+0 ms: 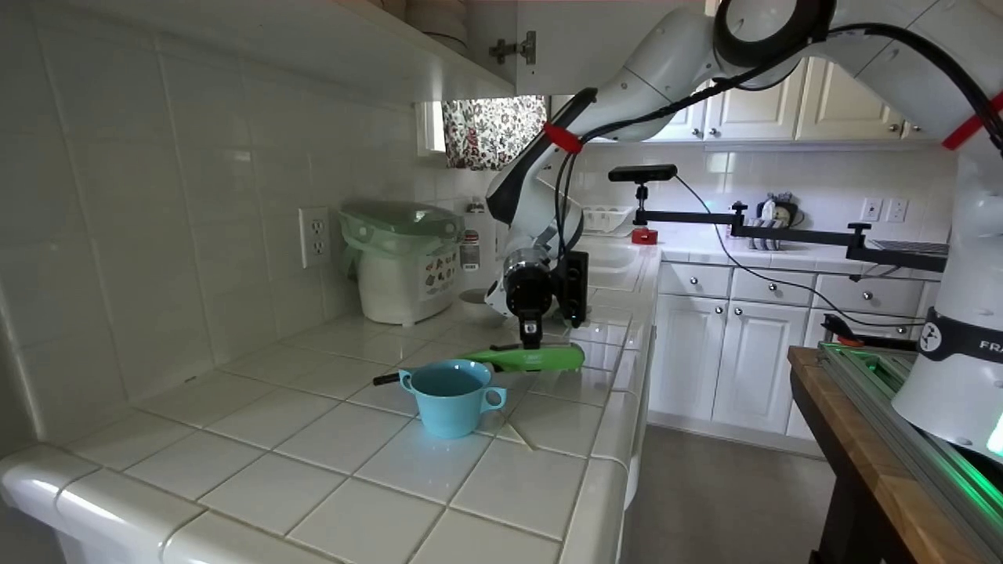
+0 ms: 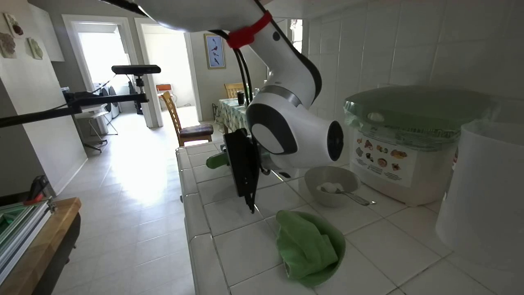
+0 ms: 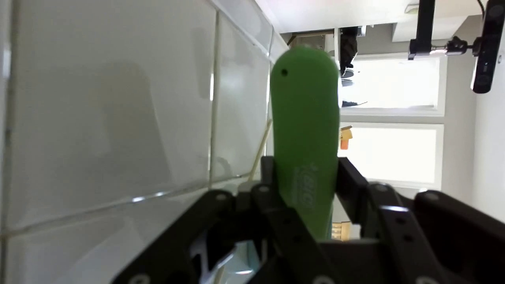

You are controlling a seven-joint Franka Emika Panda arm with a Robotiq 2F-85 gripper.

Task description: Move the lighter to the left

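At the lower centre of an exterior view, a green cloth [image 2: 305, 248] is bundled in a green bowl [image 2: 337, 236]; behind it, something white [image 2: 330, 187] and a utensil [image 2: 358, 199] are held in a pale bowl [image 2: 333, 174]. Mid-frame in an exterior view, behind a blue two-handled cup [image 1: 450, 407], the green BIC lighter [image 1: 544, 359] is clasped by the gripper [image 3: 305, 171].
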